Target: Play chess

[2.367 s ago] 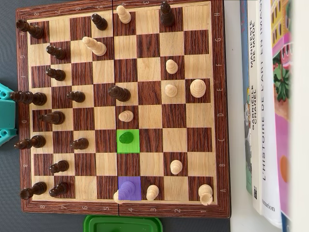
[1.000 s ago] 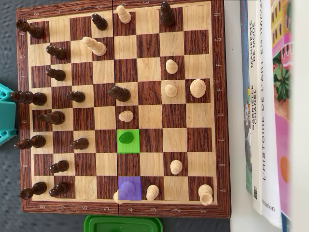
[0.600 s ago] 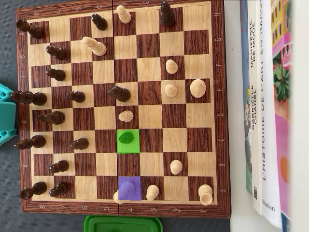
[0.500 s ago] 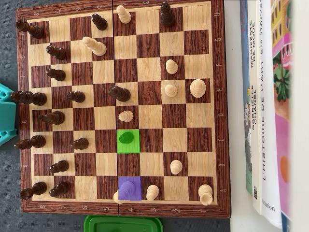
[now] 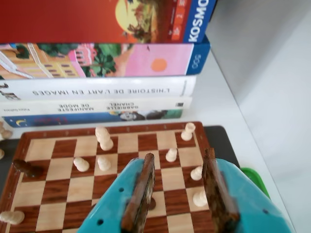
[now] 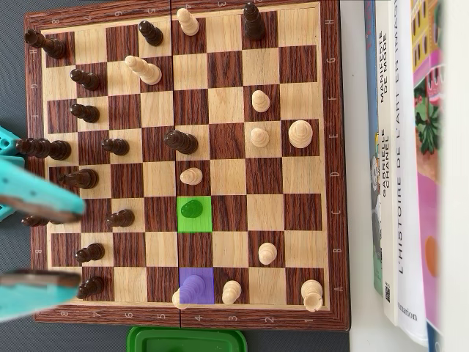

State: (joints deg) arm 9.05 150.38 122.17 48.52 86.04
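Observation:
A wooden chessboard [image 6: 220, 77] holds dark pieces along its left side and white pieces scattered to the right in the overhead view. A green-marked square [image 6: 207, 224] holds a piece [image 6: 192, 209]. A purple-marked square [image 6: 207, 275] holds a piece [image 6: 192, 287] by the bottom edge. My teal gripper [image 6: 80, 246] hangs over the board's left side, blurred, jaws open and empty. In the wrist view the gripper [image 5: 179, 156] is open above the board [image 5: 63, 167]. A dark piece [image 5: 152, 204] shows by its left finger, and white pawns [image 5: 199, 197] show by its right finger.
A stack of books [image 5: 102, 92] lies beyond the board's far edge in the wrist view, and along its right side in the overhead view [image 6: 399, 161]. A green container [image 6: 187, 341] sits just off the board's bottom edge; it also shows in the wrist view [image 5: 253, 177].

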